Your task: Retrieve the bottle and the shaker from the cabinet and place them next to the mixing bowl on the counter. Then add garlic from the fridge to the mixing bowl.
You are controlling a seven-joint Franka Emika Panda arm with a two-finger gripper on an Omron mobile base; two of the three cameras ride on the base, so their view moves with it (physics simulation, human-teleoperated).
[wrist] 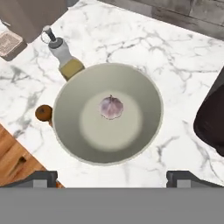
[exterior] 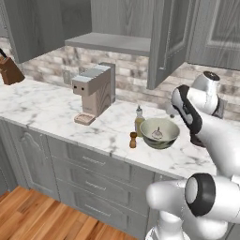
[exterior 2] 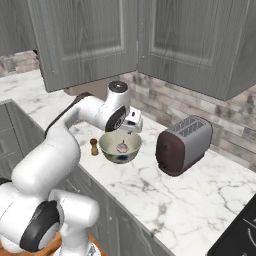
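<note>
A white marble counter (exterior: 42, 110) runs beneath a pale brick backsplash (exterior: 136, 72). Grey panelled drawers (exterior: 89, 161) sit under it, above a warm wood-plank floor (exterior: 42, 218). A beige coffee machine (exterior: 93, 91) stands at ten o'clock, a knife block (exterior: 9, 70) farther left, a dark toaster (exterior 2: 182, 145) at three o'clock.

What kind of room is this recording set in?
A rendered home kitchen, most likely: a marble counter under grey wall cabinets, with a toaster and a coffee machine standing on it, and a mixing bowl holding garlic.
</note>
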